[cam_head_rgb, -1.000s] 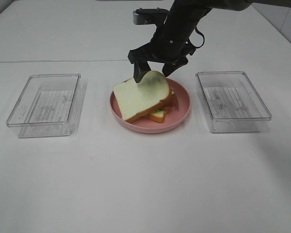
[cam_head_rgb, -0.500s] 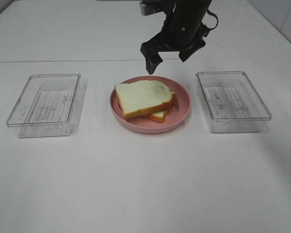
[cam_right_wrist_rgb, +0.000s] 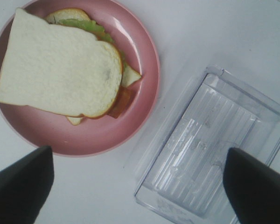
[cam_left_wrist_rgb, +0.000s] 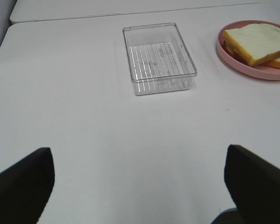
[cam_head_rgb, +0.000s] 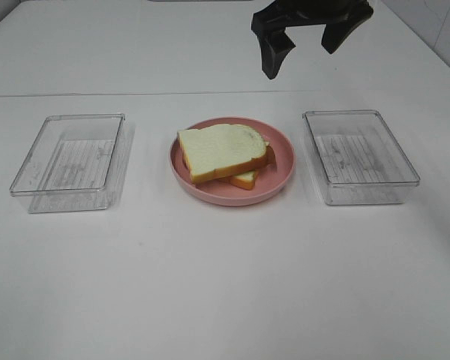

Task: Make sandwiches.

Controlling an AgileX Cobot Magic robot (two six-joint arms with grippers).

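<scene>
On the left of the white table (cam_head_rgb: 210, 285) sat a clear plastic tray (cam_head_rgb: 69, 161), with nothing visible inside it but its ribbed floor. The left gripper (cam_left_wrist_rgb: 140, 186) did not appear in the high view; its own wrist camera showed only its two dark fingertips (cam_left_wrist_rgb: 23, 179) set wide apart over bare table, with nothing between them, well away from that tray. In the middle stood a round pink plate (cam_head_rgb: 281, 146), and on it lay the sandwich (cam_head_rgb: 223, 154): a white bread slice with an orange-brown crust on top, skewed so that a corner of the lower slice stuck out toward the front. The right wrist view showed a green lettuce leaf (cam_right_wrist_rgb: 86, 25) peeking out at one edge of the stack and a brown strip of bacon (cam_right_wrist_rgb: 121, 102) at another. Above and behind the plate, toward the right, hung the right gripper (cam_head_rgb: 309, 34), raised clear of the food, its jaws spread wide and holding nothing. At the far right sat a second clear tray (cam_head_rgb: 360, 156), just beside the plate but not touching it.
</scene>
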